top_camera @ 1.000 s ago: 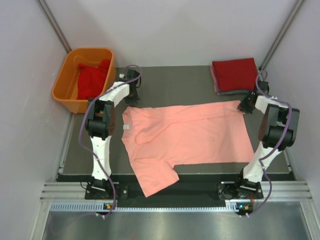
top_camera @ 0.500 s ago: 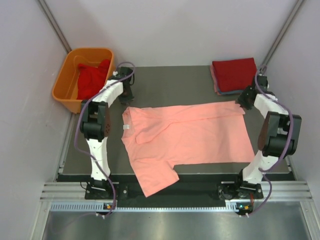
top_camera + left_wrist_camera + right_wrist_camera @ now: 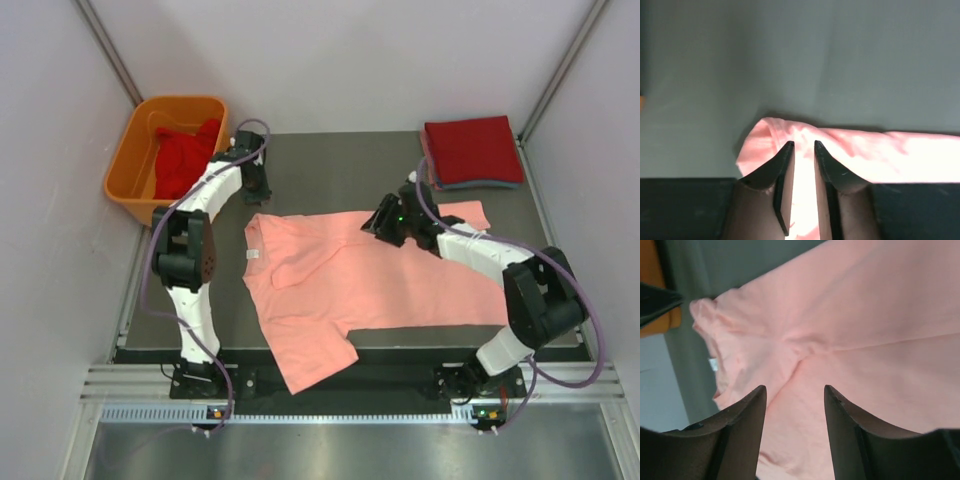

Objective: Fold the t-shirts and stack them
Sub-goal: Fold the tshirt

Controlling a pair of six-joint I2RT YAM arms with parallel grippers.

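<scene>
A salmon-pink t-shirt [image 3: 370, 275] lies spread flat on the dark table [image 3: 330, 170], its white neck label [image 3: 253, 255] at the left and one sleeve hanging over the near edge. My left gripper [image 3: 257, 192] hovers at the shirt's far left corner; in the left wrist view its jaws [image 3: 803, 146] stand a narrow gap apart above the pink cloth [image 3: 865, 155], gripping nothing. My right gripper [image 3: 378, 222] sits over the middle of the shirt's far edge, part open above the fabric [image 3: 880, 315] and empty.
A stack of folded t-shirts [image 3: 470, 150], red on top, rests at the back right corner. An orange tub [image 3: 132, 165] holding crumpled red t-shirts [image 3: 185, 160] stands off the table's back left. White walls close in on both sides.
The right arm let go of the shirt's far right corner and swung left over the middle of the far edge, its jaws widening. The left jaws parted slightly and edged back.
</scene>
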